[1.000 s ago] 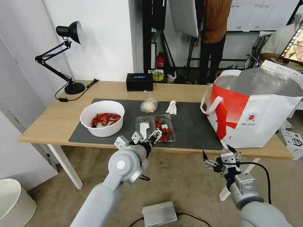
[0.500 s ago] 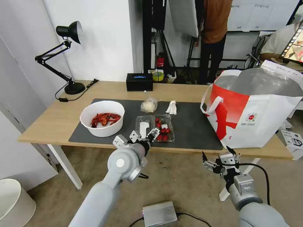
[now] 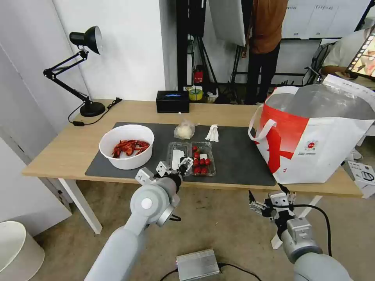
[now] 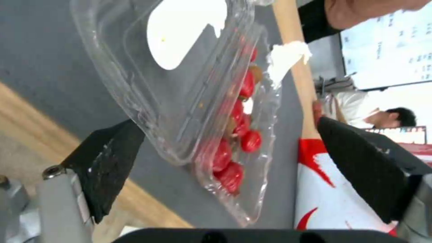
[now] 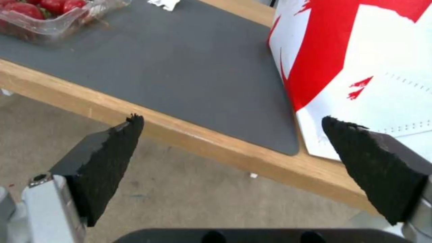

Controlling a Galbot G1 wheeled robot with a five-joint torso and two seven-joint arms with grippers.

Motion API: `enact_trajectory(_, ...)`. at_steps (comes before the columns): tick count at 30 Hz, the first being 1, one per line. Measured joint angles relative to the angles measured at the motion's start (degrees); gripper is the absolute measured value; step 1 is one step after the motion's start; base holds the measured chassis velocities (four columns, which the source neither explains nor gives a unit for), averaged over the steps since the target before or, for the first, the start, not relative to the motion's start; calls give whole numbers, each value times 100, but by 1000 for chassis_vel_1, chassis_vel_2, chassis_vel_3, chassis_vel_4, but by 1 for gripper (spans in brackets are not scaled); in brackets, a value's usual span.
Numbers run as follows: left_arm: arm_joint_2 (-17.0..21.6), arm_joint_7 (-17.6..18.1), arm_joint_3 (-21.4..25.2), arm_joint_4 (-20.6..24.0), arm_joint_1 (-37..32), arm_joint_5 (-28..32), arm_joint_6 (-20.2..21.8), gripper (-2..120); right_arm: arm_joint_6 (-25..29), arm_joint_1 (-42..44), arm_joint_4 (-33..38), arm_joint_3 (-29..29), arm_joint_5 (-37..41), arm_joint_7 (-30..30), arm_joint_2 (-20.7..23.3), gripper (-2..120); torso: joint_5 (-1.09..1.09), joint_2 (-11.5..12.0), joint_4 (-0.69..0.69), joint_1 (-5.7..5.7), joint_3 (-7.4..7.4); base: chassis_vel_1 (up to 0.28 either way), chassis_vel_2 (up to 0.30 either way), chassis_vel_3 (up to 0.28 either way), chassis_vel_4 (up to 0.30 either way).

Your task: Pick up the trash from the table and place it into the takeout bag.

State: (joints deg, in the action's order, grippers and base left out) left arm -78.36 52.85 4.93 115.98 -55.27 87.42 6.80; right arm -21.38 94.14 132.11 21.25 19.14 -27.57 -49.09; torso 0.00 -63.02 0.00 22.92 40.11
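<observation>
1. Left gripper sits at the near edge of the table, fingers spread wide, holding nothing. Its tips are just in front of the clamshell.
2. In the left wrist view the clamshell lies between the two black pads, not touched by either.
3. The clamshell lies open on the grey mat. Its long axis runs left-right along the table; the lid half with a white label is on the left, the half with red bits on the right.
4. Bowl of red shells stands upright on the left end of the mat, well apart from the clamshell.
5. Knotted bag and crumpled tissue lie side by side at the far edge of the mat, behind the clamshell. The bag's knot points up and away from the robot.
6. Takeout bag stands upright at the right end of the table, mouth open upward, red panel facing the mat.
7. Right gripper hangs in front of the table edge, near the takeout bag, fingers wide apart, empty. The right wrist view shows the mat corner between its pads.
</observation>
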Motion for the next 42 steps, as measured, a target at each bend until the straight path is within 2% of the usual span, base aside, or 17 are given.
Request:
enact_trajectory(11, 63, -288, 70, 299, -183, -210, -222, 100, 6, 19, 0, -16, -36, 9, -36, 100, 0, 0, 0, 0, 0, 0, 0, 0, 0)
enact_trajectory(16, 48, -556, 69, 443, -194, -211, -336, 100, 10, 23, 0, -38, -67, 13, -75, 100, 0, 0, 0, 0, 0, 0, 0, 0, 0)
enact_trajectory(20, 7, -749, -8, 522, -207, -196, -353, 100, 12, 47, 0, -31, -88, 15, -82, 100, 0, 0, 0, 0, 0, 0, 0, 0, 0)
enact_trajectory(26, -6, -845, -147, 644, -226, -155, -344, 100, 19, 71, 12, -2, -100, 16, -76, 100, 0, 0, 0, 0, 0, 0, 0, 0, 0)
enact_trajectory(35, -15, -801, -438, 654, -239, -118, 9, 100, 27, 83, 33, 26, -101, 16, -64, 100, 0, 0, 0, 0, 0, 0, 0, 0, 0)
enact_trajectory(37, 84, -772, -514, 578, -215, -455, 134, 100, 29, 85, 50, 34, -99, 15, -63, 100, 0, 0, 0, 0, 0, 0, 0, 0, 0)
enact_trajectory(42, 296, -777, -550, 510, -99, -779, 277, 99, 30, 86, 91, 48, -77, 11, -66, 100, 0, 0, 0, 0, 0, 0, 0, 0, 0)
